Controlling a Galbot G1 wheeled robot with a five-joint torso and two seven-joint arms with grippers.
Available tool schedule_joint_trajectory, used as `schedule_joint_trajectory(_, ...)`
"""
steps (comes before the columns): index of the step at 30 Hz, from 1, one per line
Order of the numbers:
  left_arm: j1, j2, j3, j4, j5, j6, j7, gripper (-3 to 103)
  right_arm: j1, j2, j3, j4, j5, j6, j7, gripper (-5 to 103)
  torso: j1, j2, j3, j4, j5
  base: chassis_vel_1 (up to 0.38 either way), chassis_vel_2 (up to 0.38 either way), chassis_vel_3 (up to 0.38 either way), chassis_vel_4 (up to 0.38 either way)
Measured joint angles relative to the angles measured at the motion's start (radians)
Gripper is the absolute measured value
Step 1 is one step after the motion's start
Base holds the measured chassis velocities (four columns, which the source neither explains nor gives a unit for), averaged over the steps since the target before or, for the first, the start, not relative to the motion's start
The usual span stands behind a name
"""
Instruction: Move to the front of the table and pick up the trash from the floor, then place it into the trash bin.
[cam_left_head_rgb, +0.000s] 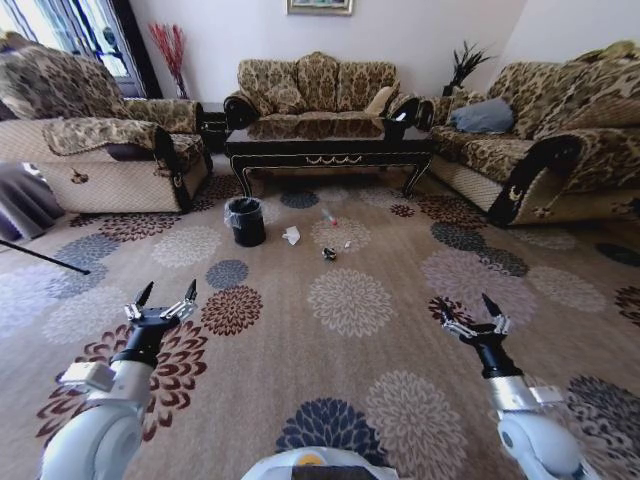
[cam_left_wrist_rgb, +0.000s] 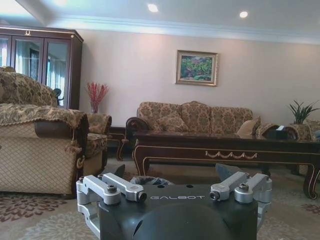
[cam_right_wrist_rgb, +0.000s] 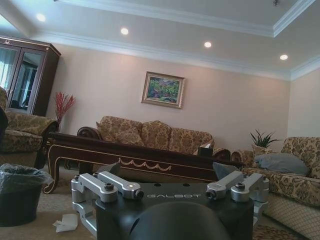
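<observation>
While the robot stands well back on the carpet, both arms wait low and empty, with the litter far ahead.

Left gripper (cam_left_head_rgb: 160, 300) and right gripper (cam_left_head_rgb: 487, 316) hover apart over the floral carpet (cam_left_head_rgb: 350, 300), each with its jaws spread wide and nothing between them. Trash lies near the table (cam_left_head_rgb: 330, 148): a crumpled white tissue (cam_left_head_rgb: 291, 235), a small clear bottle (cam_left_head_rgb: 328, 217) and a dark wrapper (cam_left_head_rgb: 329, 254), with the trash bin (cam_left_head_rgb: 245, 221) just beside the tissue. Driving in looks risky, because the pieces sit close together and the base could roll over one or nudge the light bin aside. Stopping too far out would likely leave the tissue beyond reach, and the thin wrapper may slip from the pointed fingertips against the pile.
</observation>
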Motion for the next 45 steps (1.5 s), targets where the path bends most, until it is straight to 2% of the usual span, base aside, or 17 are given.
schedule_joint_trajectory(4,-0.002,-0.005,0.002,0.016,0.016,-0.004,-0.009,100,0.01,0.004,-0.014,0.0,0.008,-0.005,0.005,100,0.0,0.001,0.001,0.0,0.0001,0.0,0.0,0.0,0.0)
schedule_joint_trajectory(7,-0.007,-0.017,0.0,0.042,0.06,0.003,-0.018,100,0.017,-0.002,-0.019,-0.004,0.008,-0.004,0.007,100,0.0,0.003,0.002,0.0001,0.0001,0.0,0.0,0.0,0.0)
schedule_joint_trajectory(9,0.001,-0.032,-0.002,0.07,0.132,0.001,-0.025,100,0.018,-0.007,-0.019,-0.01,0.007,-0.008,0.008,100,0.0,0.004,0.003,0.0001,-0.0001,0.0,0.0,0.0,0.0)
schedule_joint_trajectory(12,0.011,-0.035,0.001,0.087,0.152,-0.002,-0.028,100,0.02,-0.006,-0.018,-0.023,-0.002,-0.013,0.013,100,0.0,0.005,0.004,0.0003,0.0,0.0,0.0,0.0,0.0)
schedule_joint_trajectory(17,-0.008,-0.034,0.001,0.083,0.114,0.003,-0.035,100,0.042,-0.012,-0.026,-0.04,-0.001,-0.013,0.015,100,0.001,0.006,0.005,0.0,0.0,0.0,0.0,0.0,0.0)
schedule_joint_trajectory(20,-0.008,-0.031,0.0,0.059,0.066,0.026,-0.033,100,0.053,0.004,-0.031,-0.041,-0.002,-0.013,0.016,100,0.001,0.008,0.006,0.0003,0.0002,0.0,0.0,0.0,0.0)
schedule_joint_trajectory(23,-0.013,-0.027,-0.001,0.055,0.06,0.042,-0.033,100,0.053,0.014,-0.033,-0.041,-0.003,-0.013,0.017,100,0.001,0.008,0.006,0.0002,0.0001,-0.046,0.025,0.064,-0.017)
schedule_joint_trajectory(27,-0.036,-0.021,-0.001,0.042,0.064,0.099,-0.061,100,0.061,0.02,-0.038,-0.053,-0.013,-0.012,0.017,100,0.001,0.009,0.007,-0.0001,0.0001,-0.115,0.085,0.114,-0.08)
schedule_joint_trajectory(30,-0.039,-0.019,-0.003,0.034,0.058,0.116,-0.077,100,0.071,0.019,-0.038,-0.062,-0.013,-0.012,0.018,100,0.002,0.009,0.008,0.0003,0.0002,-0.169,0.14,0.161,-0.15)
schedule_joint_trajectory(45,-0.024,-0.011,-0.015,0.007,0.041,0.123,-0.081,100,0.048,0.059,-0.028,-0.061,-0.024,0.007,0.017,100,0.002,0.011,0.009,-0.0001,0.0002,-0.295,0.282,0.297,-0.285)
